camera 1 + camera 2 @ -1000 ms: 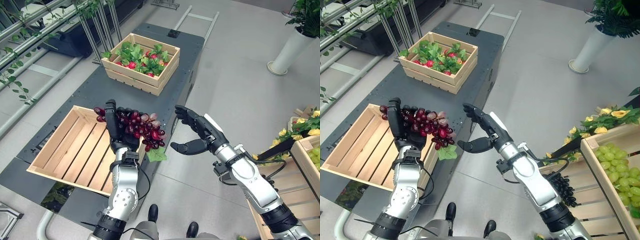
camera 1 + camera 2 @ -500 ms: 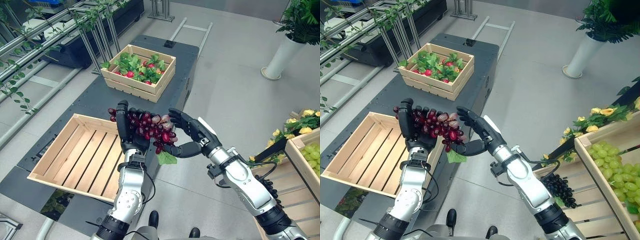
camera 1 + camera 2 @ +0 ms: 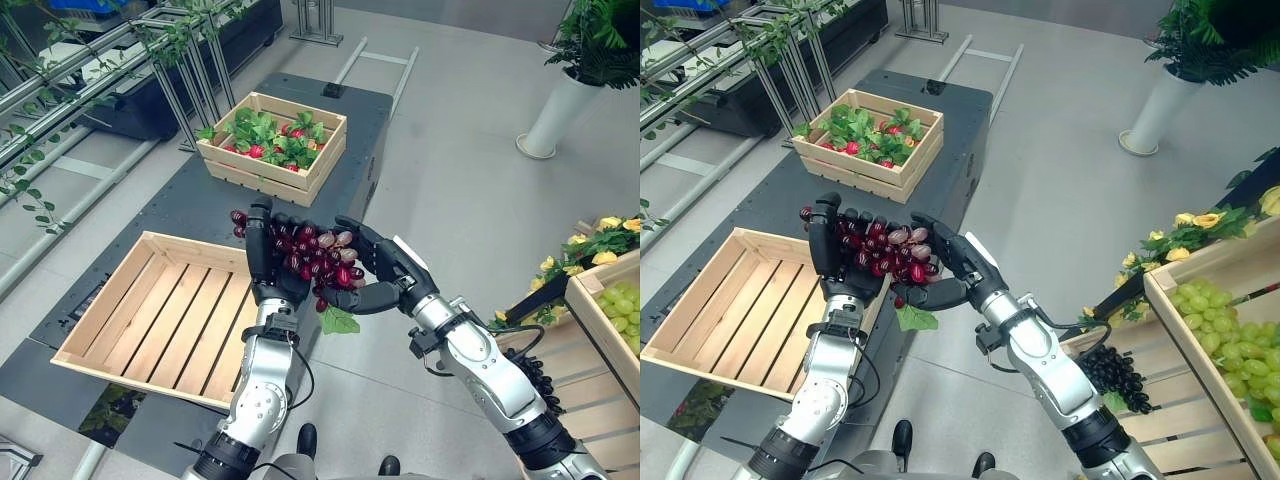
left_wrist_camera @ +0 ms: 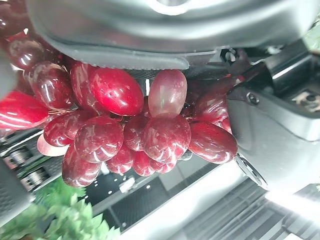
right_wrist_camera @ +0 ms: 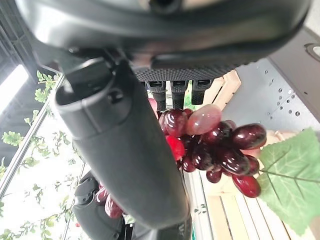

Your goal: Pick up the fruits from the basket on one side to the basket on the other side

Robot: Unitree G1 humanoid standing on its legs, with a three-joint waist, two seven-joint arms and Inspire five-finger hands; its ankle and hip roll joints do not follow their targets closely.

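Left robot hand (image 3: pixel 268 262) upright, palm toward the right, fingers curled closed around a bunch of red grapes (image 3: pixel 312 258) that lies against palm and fingers; thumb not clearly seen. Right robot hand (image 3: pixel 384 275) comes in from the right, fingers spread and gently curved against the far side of the bunch, thumb under it near the green leaf (image 3: pixel 339 321) that hangs from the lower end. Grapes sit gripped in the left hand, raised above the right edge of the dark surface (image 3: pixel 190 190), just beside the right rim of the empty wooden crate (image 3: pixel 150 315). Second wooden crate (image 3: pixel 272 138) farther back on the surface, filled with green leaves and red fruit. At far right, a wooden bin with green grapes (image 3: pixel 1220 330); dark grapes (image 3: pixel 1113 374) lie below it. No legible writing or labels visible.
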